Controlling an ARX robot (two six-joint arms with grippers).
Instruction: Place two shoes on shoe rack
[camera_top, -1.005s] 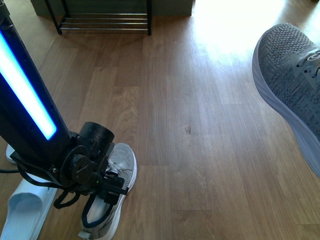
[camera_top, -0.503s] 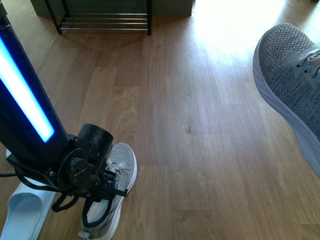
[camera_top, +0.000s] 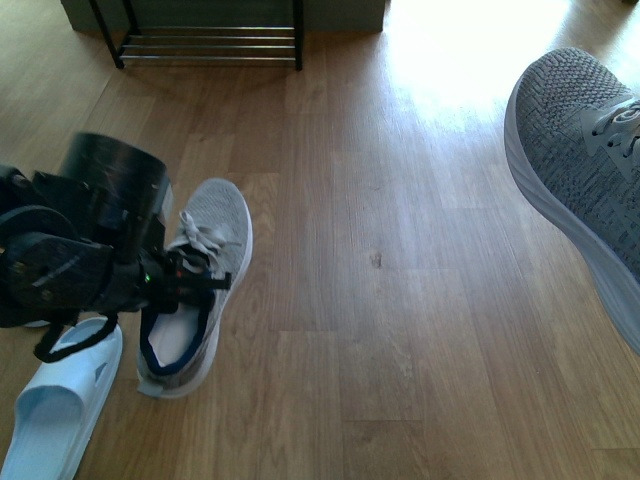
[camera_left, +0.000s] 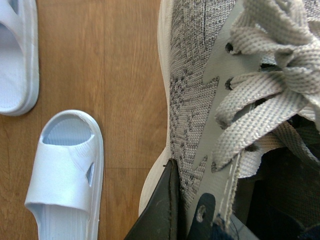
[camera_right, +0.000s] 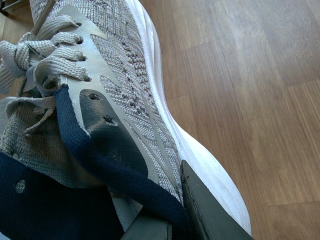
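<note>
One grey knit shoe (camera_top: 205, 262) with a white sole hangs above the floor at the left, its toe pointing away. My left gripper (camera_top: 183, 283) is shut on its collar by the laces. In the left wrist view a dark finger (camera_left: 162, 205) presses the shoe's (camera_left: 192, 95) knit side. The other shoe (camera_top: 585, 165) hangs high at the right edge, close to the camera. My right gripper (camera_right: 172, 220) is shut on that shoe's (camera_right: 125, 85) navy-lined collar and does not show in the front view. The shoe rack (camera_top: 210, 42) stands at the far left, only its lowest silver bars visible.
A white slipper (camera_top: 55, 410) lies on the wood floor under my left arm, and the left wrist view shows it (camera_left: 65, 170) with a second slipper (camera_left: 17, 55) beside it. Bare floor (camera_top: 400, 250) stretches between the shoes and the rack.
My left arm has lifted its shoe off the floor and carried it up and away from me toward the rack. The right shoe has stayed where it was.
</note>
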